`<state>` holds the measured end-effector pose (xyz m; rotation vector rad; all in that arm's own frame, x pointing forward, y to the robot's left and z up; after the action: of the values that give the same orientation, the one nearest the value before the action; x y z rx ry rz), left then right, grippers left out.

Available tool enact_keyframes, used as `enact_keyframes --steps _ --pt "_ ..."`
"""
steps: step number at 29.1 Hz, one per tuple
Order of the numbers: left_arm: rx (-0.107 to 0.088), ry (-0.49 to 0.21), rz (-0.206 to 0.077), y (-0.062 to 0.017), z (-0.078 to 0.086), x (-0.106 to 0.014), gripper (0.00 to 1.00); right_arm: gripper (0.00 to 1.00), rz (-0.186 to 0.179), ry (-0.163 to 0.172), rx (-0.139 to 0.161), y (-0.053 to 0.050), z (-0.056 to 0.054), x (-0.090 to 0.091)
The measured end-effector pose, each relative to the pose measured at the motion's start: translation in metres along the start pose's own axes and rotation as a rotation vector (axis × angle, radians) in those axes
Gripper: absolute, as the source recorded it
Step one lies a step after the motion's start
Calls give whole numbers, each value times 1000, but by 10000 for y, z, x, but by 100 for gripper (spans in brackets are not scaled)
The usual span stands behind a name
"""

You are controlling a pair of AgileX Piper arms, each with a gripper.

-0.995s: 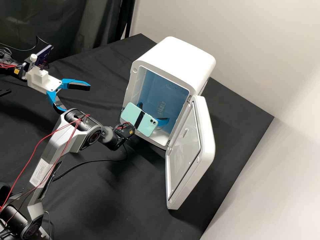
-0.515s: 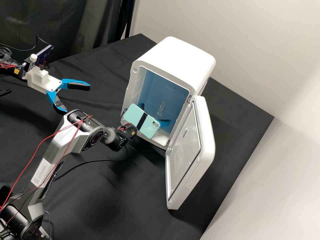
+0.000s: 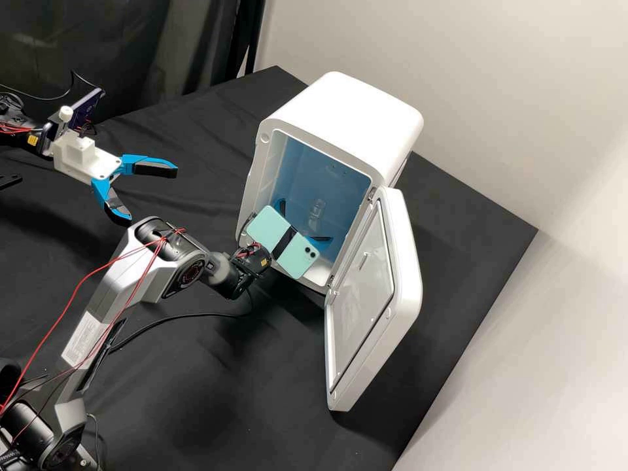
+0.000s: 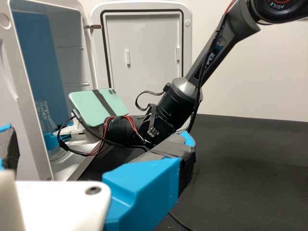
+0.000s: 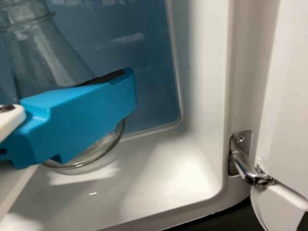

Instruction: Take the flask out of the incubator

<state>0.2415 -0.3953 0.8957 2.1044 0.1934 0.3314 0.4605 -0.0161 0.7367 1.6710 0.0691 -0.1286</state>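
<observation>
A clear glass flask [image 3: 318, 209] stands upright inside the white incubator [image 3: 347, 111], against its blue back wall. The incubator door [image 3: 379, 294] hangs wide open. My right gripper [image 3: 304, 220] is inside the chamber, closed, with one blue finger on each side of the flask's lower body. In the right wrist view one blue finger [image 5: 79, 118] lies against the flask [image 5: 48, 57] near its base. The left wrist view shows the flask [image 4: 44, 115] behind the incubator's rim. My left gripper [image 3: 147, 191] hangs open over the bench, far left of the incubator, holding nothing.
A mint-green phone [image 3: 284, 242] rides on the right wrist at the incubator's mouth. Red wires and a black cable [image 3: 176, 318] trail along the right arm and bench. The door hinge [image 5: 243, 161] sits close beside the gripper. The black bench [image 3: 216, 392] lies in front.
My right arm has pushed a little deeper into the incubator, carrying the phone rightward and bringing the fingers further around the flask. The left arm has kept still.
</observation>
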Motion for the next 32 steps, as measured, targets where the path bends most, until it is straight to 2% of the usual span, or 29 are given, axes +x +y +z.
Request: enact_keyframes --steps 32 --pt "1 9 2 5 -25 -2 100 0 12 18 -1 -16 16 -42"
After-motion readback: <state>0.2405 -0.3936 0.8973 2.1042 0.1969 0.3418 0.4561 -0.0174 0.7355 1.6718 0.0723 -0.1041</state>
